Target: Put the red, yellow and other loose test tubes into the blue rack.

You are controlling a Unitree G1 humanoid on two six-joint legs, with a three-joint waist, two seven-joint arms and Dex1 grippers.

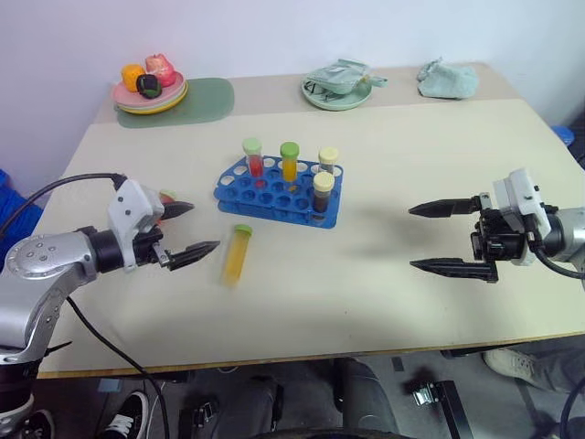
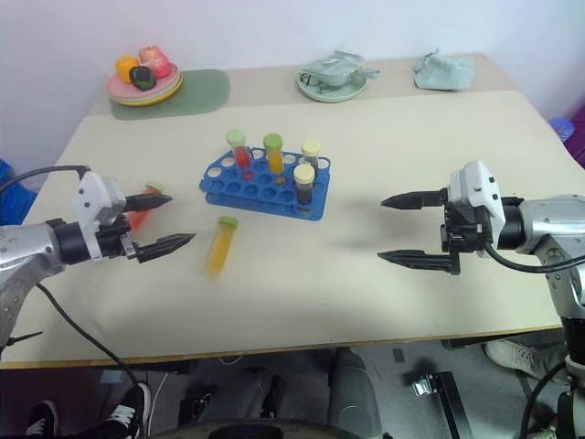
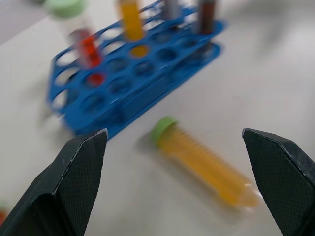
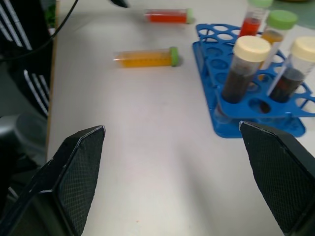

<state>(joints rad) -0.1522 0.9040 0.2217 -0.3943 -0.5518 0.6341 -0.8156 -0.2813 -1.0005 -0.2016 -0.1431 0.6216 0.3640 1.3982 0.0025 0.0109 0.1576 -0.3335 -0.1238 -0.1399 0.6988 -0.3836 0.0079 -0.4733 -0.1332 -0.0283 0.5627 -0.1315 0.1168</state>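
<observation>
The left gripper (image 1: 187,231) hangs just above the table (image 1: 384,274) with its fingers spread wide and nothing between them, aimed toward the yellow tube (image 1: 237,253). That tube lies on its side just in front of the blue rack (image 1: 279,192), green cap toward the rack. A red tube (image 4: 167,15) lies on the table close by the left gripper, partly hidden behind it in the head views. The right gripper (image 2: 419,229) is also wide open and empty, well apart from the rack on the other side.

Four tubes already stand upright in the rack: one red, one yellow, two dark ones with cream caps.

The loose tubes look like light, stiff plastic with liquid inside, smooth and round, so they will likely roll or slip under a glancing touch. A grip across the middle of the barrel, fingers square to its length, seems safest; the ribbed cap end would give better purchase for tipping the tube upright over a hole.
</observation>
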